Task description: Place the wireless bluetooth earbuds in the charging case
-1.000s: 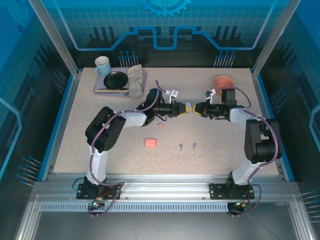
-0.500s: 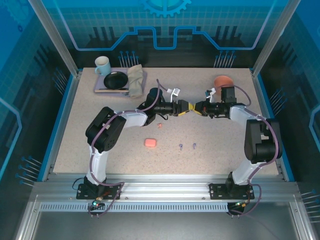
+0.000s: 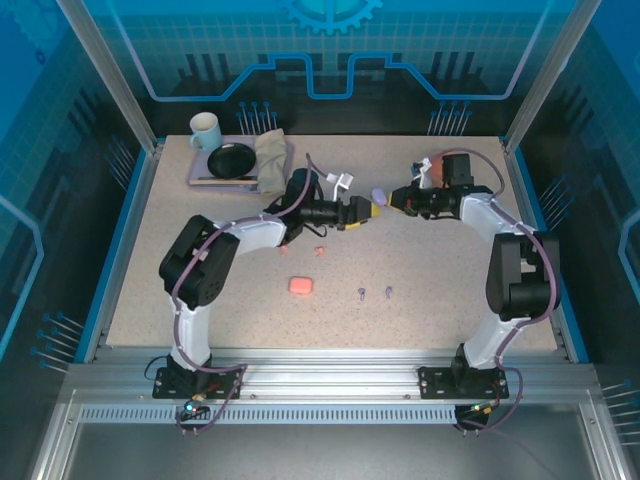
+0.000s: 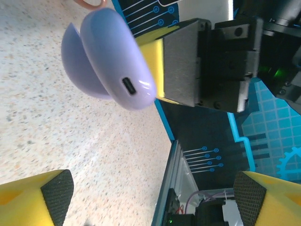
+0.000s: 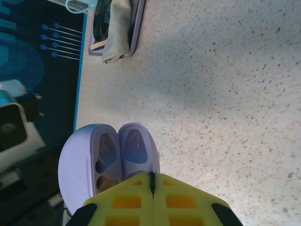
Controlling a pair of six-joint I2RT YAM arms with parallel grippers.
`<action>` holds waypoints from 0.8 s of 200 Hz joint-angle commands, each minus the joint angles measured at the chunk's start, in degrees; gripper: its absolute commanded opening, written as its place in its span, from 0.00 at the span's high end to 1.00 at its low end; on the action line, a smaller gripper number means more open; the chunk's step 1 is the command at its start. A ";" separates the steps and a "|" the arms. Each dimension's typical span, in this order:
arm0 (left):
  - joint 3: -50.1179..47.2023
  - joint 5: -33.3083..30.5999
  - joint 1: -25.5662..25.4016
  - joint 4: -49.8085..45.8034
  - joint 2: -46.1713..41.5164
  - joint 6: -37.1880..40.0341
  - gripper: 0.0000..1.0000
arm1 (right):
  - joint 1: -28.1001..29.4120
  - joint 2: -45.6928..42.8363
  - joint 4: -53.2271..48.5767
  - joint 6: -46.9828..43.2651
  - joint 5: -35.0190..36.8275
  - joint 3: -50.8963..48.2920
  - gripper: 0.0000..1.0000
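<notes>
The lilac charging case [image 3: 378, 194] hangs open above mid-table, its two wells [image 5: 107, 153] empty. My right gripper [image 3: 397, 198] is shut on its edge, the yellow fingers [image 5: 152, 181] pressed together at the hinge side. In the left wrist view the case [image 4: 113, 61] shows its charging port. My left gripper [image 3: 360, 212] stands just left of the case, open [image 4: 153, 193] and holding nothing. Two lilac earbuds [image 3: 361, 292] [image 3: 388, 291] lie on the table nearer the front. The salmon-pink earbuds [image 3: 320, 249] lie under the left forearm.
A pink charging case [image 3: 300, 285] lies shut on the table left of the lilac earbuds. At the back left a tray [image 3: 200, 178] carries a mug [image 3: 205, 129], a black bowl [image 3: 232, 159] and a folded cloth [image 3: 271, 160]. An orange bowl [image 3: 446, 161] sits behind the right gripper.
Both grippers met at the lilac case before. The left gripper has let go, opened and drawn back only slightly. The right gripper has carried the case up and toward the back.
</notes>
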 commanded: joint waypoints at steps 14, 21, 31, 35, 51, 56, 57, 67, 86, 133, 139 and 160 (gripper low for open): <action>9.00 5.51 4.52 -26.59 -3.73 16.23 0.08 | 3.35 1.48 -5.73 -9.19 4.81 5.13 1.00; 11.21 5.92 5.01 -31.70 -3.70 19.53 0.08 | 3.95 1.73 -6.46 -10.82 6.17 5.79 1.00; 14.71 6.42 5.59 -38.62 -3.21 24.09 0.08 | 4.81 2.04 -6.78 -13.03 7.52 6.53 1.00; 16.12 6.74 5.76 -41.64 -2.82 25.78 0.08 | 5.07 2.10 -6.71 -13.92 8.10 6.70 1.00; 21.90 8.25 6.71 -51.19 -0.77 31.08 0.09 | 6.26 2.48 -6.60 -16.83 10.31 7.32 1.00; 23.40 8.73 6.96 -53.66 0.10 32.73 0.09 | 6.62 2.52 -6.44 -17.78 10.97 7.44 1.00; 23.66 8.79 7.08 -54.23 0.18 33.00 0.09 | 6.64 2.61 -6.39 -17.92 11.09 7.44 1.00; 27.19 9.36 7.58 -58.92 1.92 35.68 0.09 | 7.36 2.82 -6.08 -19.55 12.24 7.80 1.00; 31.78 9.64 8.46 -64.72 4.57 39.01 0.09 | 8.59 3.27 -5.54 -22.52 14.29 8.22 1.00; 39.18 11.21 10.27 -73.39 11.42 43.60 0.10 | 10.57 4.29 -1.33 -24.74 15.48 7.46 1.00; 40.13 11.34 10.36 -74.56 12.30 44.27 0.11 | 10.91 4.50 -1.05 -25.15 15.46 7.45 1.00; 43.32 12.18 10.60 -78.38 14.91 46.38 0.12 | 12.14 4.87 -0.63 -26.70 15.45 7.37 1.00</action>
